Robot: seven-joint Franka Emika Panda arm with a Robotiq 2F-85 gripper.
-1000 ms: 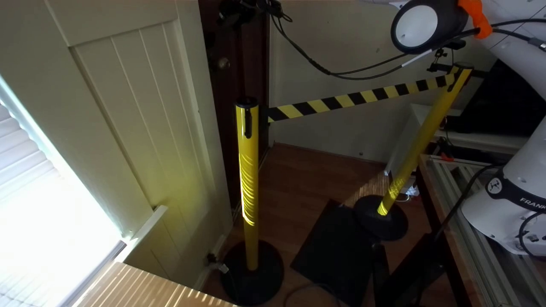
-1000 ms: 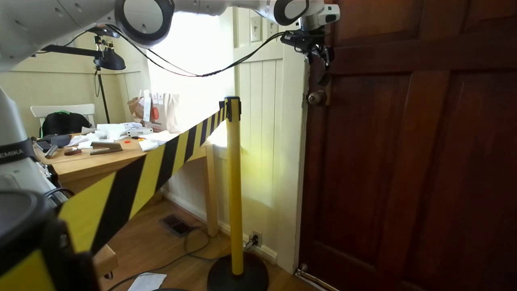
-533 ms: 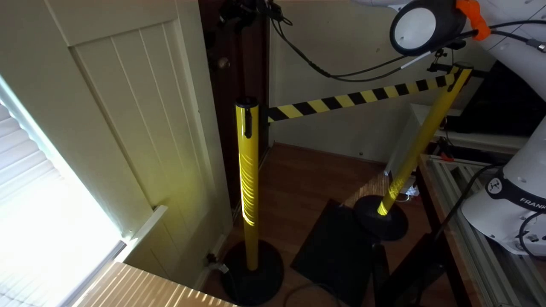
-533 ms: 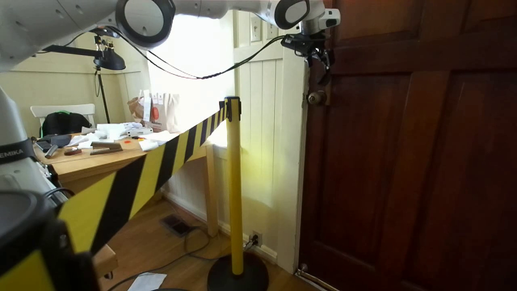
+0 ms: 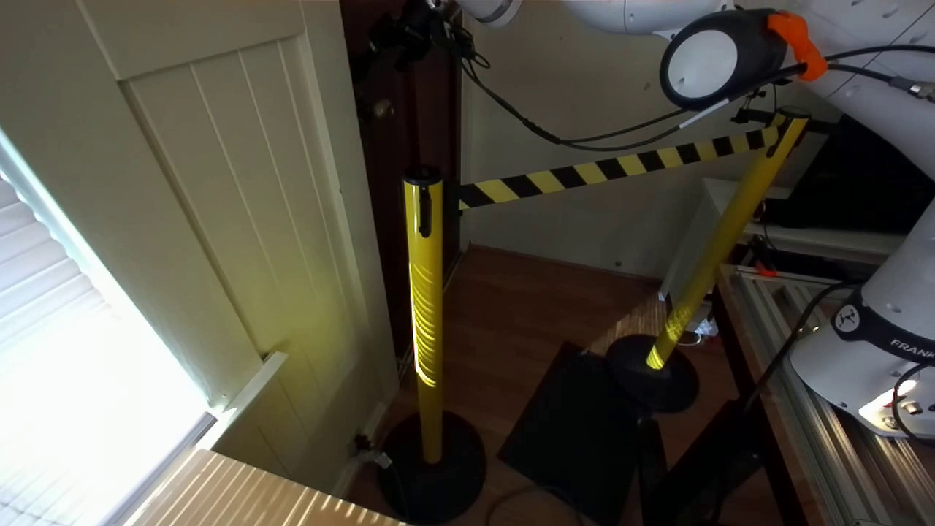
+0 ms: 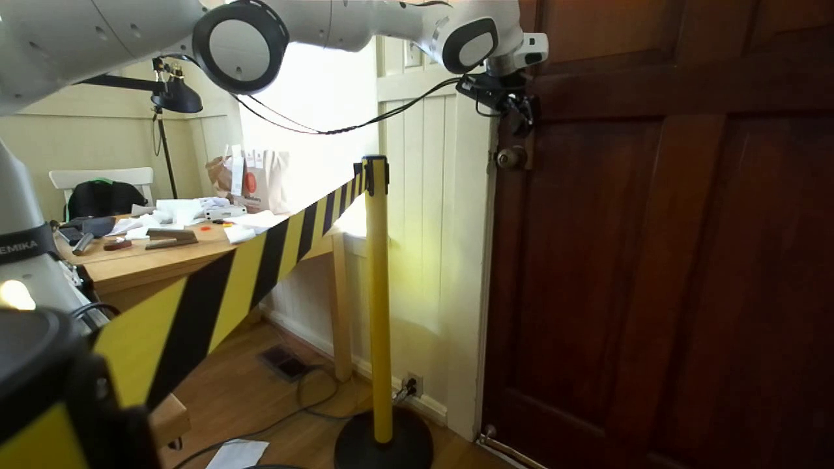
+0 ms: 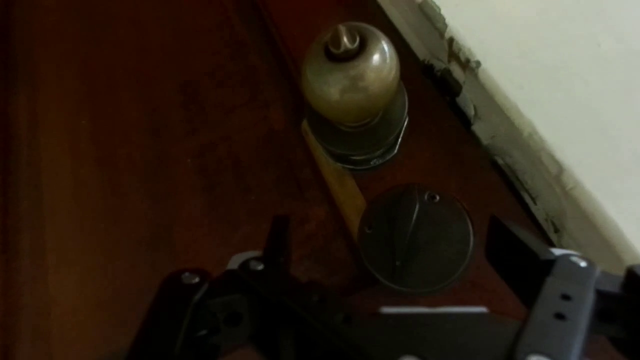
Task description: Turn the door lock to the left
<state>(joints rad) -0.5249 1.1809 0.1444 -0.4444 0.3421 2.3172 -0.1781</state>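
Arm (image 6: 326,26) and end effector (image 7: 386,230) sit lower than in the earlier frames, nearer the knob (image 7: 352,82) in both exterior views; door (image 6: 586,260) and knob are unchanged. Light patch (image 5: 887,402) is new on the arm's base (image 5: 836,358).

Wrist view: lock (image 7: 432,245), a dark round plate with a raised turn piece (image 7: 406,225), sits just beside the knob, on the end effector's side. Turn piece stands nearly upright there, slightly tilted. Fingers (image 7: 515,255) are wide apart, holding nothing; lock shows between them. Cannot tell depth from fingers to lock.
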